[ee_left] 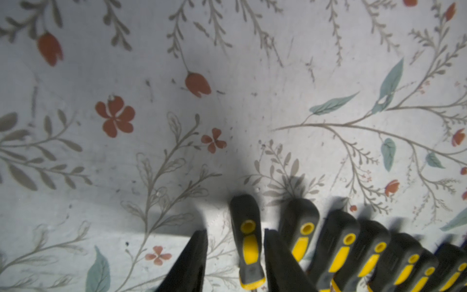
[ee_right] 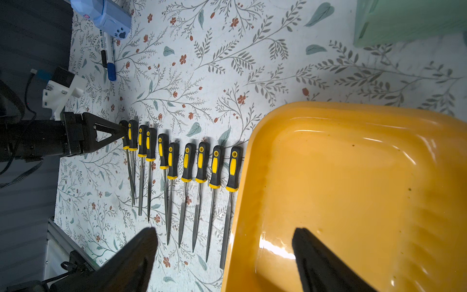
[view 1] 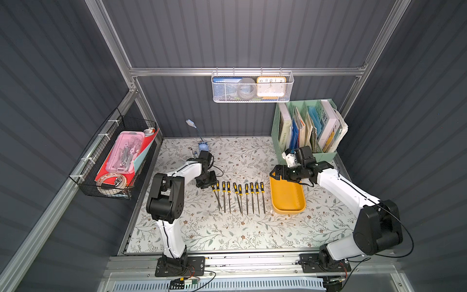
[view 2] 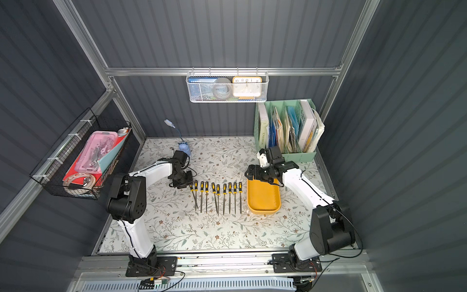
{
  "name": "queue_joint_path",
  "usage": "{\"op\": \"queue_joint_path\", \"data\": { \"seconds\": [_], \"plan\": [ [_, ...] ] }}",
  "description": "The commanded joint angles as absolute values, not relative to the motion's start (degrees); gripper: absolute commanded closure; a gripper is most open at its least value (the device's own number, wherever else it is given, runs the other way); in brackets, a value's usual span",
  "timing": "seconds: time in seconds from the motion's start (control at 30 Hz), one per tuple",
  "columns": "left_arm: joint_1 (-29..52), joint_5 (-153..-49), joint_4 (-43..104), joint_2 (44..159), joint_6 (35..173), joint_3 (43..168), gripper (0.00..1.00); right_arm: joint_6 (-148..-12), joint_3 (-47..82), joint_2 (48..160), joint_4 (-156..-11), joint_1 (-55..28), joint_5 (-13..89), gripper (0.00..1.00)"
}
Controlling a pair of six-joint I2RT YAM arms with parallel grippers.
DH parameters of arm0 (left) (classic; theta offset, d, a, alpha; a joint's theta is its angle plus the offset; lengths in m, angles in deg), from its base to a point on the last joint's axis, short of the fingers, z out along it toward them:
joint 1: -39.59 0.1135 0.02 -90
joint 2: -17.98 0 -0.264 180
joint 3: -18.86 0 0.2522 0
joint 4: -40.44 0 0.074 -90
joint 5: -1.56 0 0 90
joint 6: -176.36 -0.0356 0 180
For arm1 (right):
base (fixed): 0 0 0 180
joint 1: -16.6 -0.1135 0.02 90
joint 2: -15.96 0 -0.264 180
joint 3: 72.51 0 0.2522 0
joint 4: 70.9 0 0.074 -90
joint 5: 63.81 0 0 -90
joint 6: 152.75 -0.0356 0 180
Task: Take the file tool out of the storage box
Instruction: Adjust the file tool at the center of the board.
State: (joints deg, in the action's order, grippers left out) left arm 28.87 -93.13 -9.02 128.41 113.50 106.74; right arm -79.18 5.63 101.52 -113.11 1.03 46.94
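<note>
Ten files (ee_right: 187, 161) lie flat on the desk (view 1: 227, 232), and none is in the storage box (view 1: 288, 199). They form one row, side by side. Each has its long axis running from the back wall to the front edge, with the black-and-yellow handle toward the back wall and the bare metal tip toward my bases. The two at the left end converge toward their tips, as do the fifth and sixth from the left, while the other six lie nearly parallel. The single storage box, yellow and shallow, sits just beside the right end of the row. Its long axis runs the same way as the files.

My left pincer (ee_left: 235, 232) is down at the handle end of the row, released. Its two fingers straddle the handle of the end file (ee_left: 249, 242). Desk shows between that handle and one finger; I cannot tell whether the other finger touches it. My right pincer (ee_right: 225, 228) hangs spread wide over the back end of the box, grasping nothing. One finger is over the box's floor and the other is over the desk by the files.
</note>
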Motion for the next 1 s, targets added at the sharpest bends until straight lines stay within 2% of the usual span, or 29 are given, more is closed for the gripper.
{"op": "queue_joint_path", "data": {
  "seconds": [0.0, 0.13, 0.23, 0.43, 0.53, 0.63, 0.77, 0.97],
  "plan": [
    [28.8, -93.2, -9.5, 129.6, 112.8, 106.2, 0.58, -78.3, 5.9, 101.2, -114.1, 1.3, 47.3, 0.11],
    [28.8, -93.0, -9.5, 130.0, 112.7, 106.4, 0.59, -78.3, 5.6, 101.2, -114.1, 1.4, 47.3, 0.11],
    [28.8, -92.4, -9.9, 130.5, 112.5, 106.8, 0.67, -78.2, 5.6, 101.3, -114.1, 1.5, 47.3, 0.11],
    [28.8, -91.7, -10.5, 130.7, 112.0, 106.5, 0.72, -78.3, 5.7, 101.3, -114.1, 1.5, 47.4, 0.11],
    [28.8, -91.4, -10.7, 130.2, 111.9, 106.3, 0.82, -78.4, 5.8, 101.5, -114.3, 1.5, 47.6, 0.11],
    [28.8, -91.1, -11.0, 130.1, 111.7, 106.2, 0.88, -78.4, 6.1, 101.6, -114.4, 1.5, 47.6, 0.11],
    [28.8, -90.8, -11.5, 129.4, 111.2, 106.6, 1.00, -78.4, 6.5, 101.8, -114.5, 1.5, 47.6, 0.11],
    [28.4, -90.3, -13.5, 130.3, 106.8, 107.3, 1.00, -78.7, 6.8, 101.7, -114.7, 1.5, 47.6, 0.11]
  ]
}}
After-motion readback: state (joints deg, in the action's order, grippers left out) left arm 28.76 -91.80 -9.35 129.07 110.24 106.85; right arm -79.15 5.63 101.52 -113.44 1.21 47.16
